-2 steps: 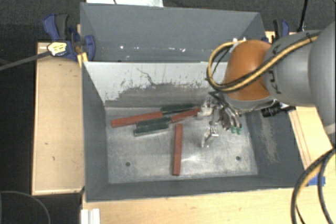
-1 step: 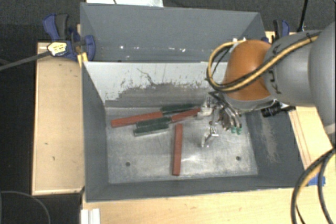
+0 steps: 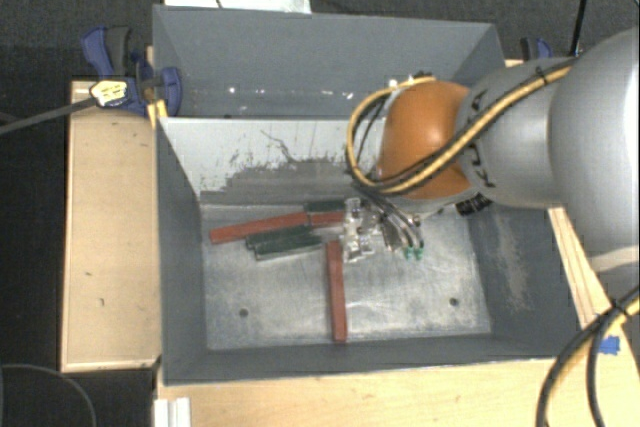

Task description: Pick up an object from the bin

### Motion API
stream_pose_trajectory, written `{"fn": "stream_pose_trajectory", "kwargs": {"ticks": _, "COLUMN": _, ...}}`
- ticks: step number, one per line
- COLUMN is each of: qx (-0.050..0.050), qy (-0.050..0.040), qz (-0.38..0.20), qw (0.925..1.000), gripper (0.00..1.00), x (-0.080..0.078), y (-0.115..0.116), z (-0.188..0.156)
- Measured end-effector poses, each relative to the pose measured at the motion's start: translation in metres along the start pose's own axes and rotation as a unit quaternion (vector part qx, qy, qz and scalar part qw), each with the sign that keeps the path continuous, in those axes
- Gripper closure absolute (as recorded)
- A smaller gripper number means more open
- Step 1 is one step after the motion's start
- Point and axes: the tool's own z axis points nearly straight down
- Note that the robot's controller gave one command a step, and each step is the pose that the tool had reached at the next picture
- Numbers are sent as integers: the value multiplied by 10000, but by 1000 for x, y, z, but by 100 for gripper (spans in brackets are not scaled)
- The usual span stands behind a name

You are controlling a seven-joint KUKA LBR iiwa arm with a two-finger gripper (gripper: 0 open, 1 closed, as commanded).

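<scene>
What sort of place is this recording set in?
Probably a robotics lab's bin-picking station: a grey metal bin, a robot arm reaching into it, and its gripper low by a red stick and a green stick lying loose on the bin floor.

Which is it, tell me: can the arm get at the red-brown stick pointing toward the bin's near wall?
Probably yes. The gripper hangs just right of the far end of that red-brown stick, and nothing lies on it or along its sides. A dark green stick only comes near that far end.
</scene>
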Motion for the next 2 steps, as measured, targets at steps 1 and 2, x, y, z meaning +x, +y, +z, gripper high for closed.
{"fn": "stream_pose_trajectory", "kwargs": {"ticks": 1, "qx": -3, "qy": 70, "qz": -14, "qw": 10000, "gripper": 0, "x": 4, "y": 1, "z": 2}}
{"fn": "stream_pose_trajectory", "kwargs": {"ticks": 2, "qx": -3, "qy": 67, "qz": -14, "qw": 10000, "gripper": 0, "x": 3, "y": 1, "z": 2}}
